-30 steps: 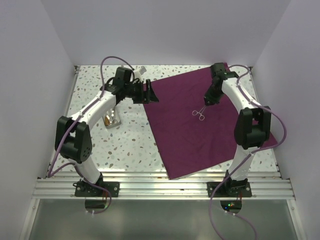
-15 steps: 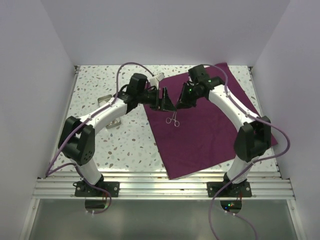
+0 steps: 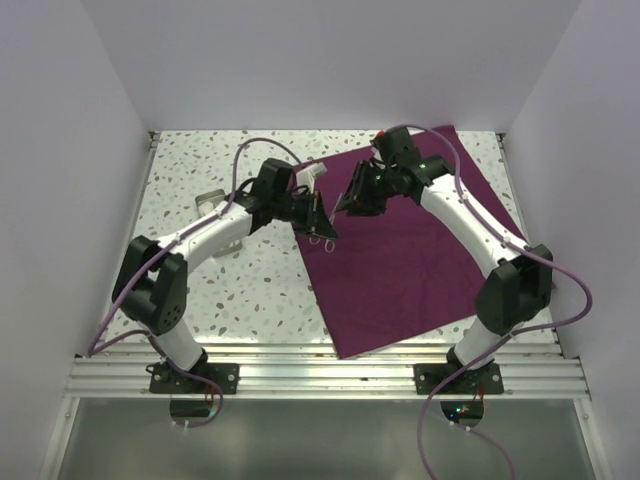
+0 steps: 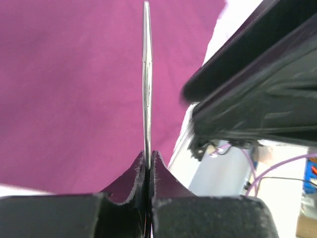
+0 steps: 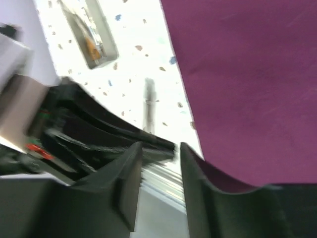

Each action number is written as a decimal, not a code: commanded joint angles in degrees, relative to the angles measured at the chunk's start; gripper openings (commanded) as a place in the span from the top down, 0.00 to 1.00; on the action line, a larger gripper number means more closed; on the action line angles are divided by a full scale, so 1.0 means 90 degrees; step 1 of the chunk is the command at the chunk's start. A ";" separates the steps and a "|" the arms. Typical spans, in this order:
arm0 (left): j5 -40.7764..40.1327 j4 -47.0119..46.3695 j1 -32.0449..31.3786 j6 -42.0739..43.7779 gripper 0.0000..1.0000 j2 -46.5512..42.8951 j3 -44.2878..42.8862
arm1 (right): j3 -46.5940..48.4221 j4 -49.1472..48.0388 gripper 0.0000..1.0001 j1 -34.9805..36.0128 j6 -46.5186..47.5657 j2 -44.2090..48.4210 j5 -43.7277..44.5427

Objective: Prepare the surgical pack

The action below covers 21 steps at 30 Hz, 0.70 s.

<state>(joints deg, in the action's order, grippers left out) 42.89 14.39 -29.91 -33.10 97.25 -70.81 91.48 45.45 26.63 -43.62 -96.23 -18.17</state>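
The plum-purple cloth of the surgical pack lies flat on the right half of the table. Over its left edge my left gripper is shut on a steel scissors-like instrument. The left wrist view shows that instrument edge-on, rising from between the closed jaws above the cloth. My right gripper is just right of it, open and holding nothing. In the right wrist view the instrument stands beyond the spread fingers.
A small steel tray with orange contents lies on the speckled table, left of the cloth. The two gripper bodies are very close together. White walls enclose the table on three sides.
The right gripper carried the instrument left to the cloth's edge. The left gripper came in and shut on it. The right gripper then opened and drew slightly away.
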 commanded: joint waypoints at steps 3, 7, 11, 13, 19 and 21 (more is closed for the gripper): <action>-0.1404 0.1329 0.0841 0.0806 1.00 -0.0571 -0.0092 | 0.0265 0.0700 0.45 -0.0010 0.0294 0.0077 0.0807; -0.3152 0.2404 0.2003 0.1440 1.00 -0.0494 -0.0238 | 0.0080 0.1326 0.39 -0.0185 0.0666 0.0008 0.1121; -0.3740 0.2678 0.2824 0.1686 1.00 0.0042 -0.0501 | -0.0544 0.1259 0.39 -0.0691 0.0813 0.0338 0.0907; -0.3818 0.2688 0.3147 0.1715 1.00 0.0432 -0.0715 | -0.0935 0.1093 0.39 -0.0898 0.0861 0.0457 0.0702; -0.4160 0.2863 0.3480 0.1627 0.97 0.1204 -0.1389 | -0.0985 0.1297 0.39 -0.1123 0.1272 0.0331 0.0594; -0.4190 0.2912 0.3489 0.1627 0.80 0.1322 -0.1478 | -0.0975 0.1239 0.39 -0.1123 0.1330 0.0291 0.0545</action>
<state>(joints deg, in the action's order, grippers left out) 7.81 38.57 0.75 -19.73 108.31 -80.42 81.52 56.16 15.81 -34.57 -94.80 -11.49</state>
